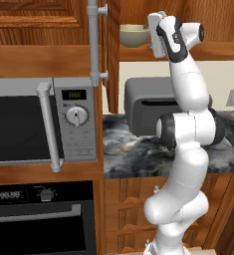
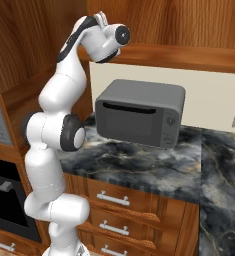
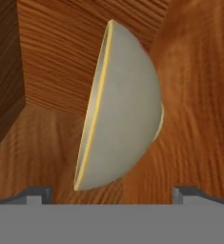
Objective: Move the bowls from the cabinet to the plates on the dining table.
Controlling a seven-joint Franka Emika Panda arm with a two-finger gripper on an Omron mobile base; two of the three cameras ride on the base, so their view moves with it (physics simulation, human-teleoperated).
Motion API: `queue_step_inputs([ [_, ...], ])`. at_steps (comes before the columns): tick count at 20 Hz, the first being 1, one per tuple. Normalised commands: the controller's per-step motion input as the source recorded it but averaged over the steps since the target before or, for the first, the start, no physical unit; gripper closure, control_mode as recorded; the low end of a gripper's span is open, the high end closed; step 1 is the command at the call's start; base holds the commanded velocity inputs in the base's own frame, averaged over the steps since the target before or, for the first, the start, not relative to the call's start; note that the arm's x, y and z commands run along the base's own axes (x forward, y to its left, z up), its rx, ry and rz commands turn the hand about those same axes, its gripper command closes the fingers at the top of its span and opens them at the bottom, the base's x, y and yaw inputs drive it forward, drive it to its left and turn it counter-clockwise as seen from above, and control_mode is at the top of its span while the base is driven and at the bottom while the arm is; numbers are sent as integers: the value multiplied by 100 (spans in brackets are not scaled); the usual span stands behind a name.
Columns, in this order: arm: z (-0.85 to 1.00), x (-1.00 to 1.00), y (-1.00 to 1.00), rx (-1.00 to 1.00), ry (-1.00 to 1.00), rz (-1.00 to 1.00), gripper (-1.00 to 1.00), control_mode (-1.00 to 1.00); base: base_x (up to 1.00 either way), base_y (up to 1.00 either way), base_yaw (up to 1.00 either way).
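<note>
The end effector point(image 3: 112, 193) was raised into the reddish-brown wooden cabinet point(image 1: 49, 20), fingers spread wide and holding nothing, lined up either side of the grey-olive round bowl point(image 3: 125, 109) on the shelf, probably for a grasp.

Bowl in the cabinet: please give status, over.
Claw open, holding nothing. Bowl straight ahead on cabinet shelf, between the fingertips' line, not yet gripped. Nothing in the way.

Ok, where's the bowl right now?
The bowl sits on the cabinet shelf at the top of the left base view; in the hand view it lies just beyond the open fingers.
</note>
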Motion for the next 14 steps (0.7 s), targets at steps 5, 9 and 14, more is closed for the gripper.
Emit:
queue_step_inputs([
  [5, 0, 27, 0, 0, 5, 0, -100, -100, 0, 0, 0],
  [9, 0, 27, 0, 0, 11, 0, -100, -100, 0, 0, 0],
  [14, -1, 25, 0, 0, 11, 0, -100, -100, 0, 0, 0],
])
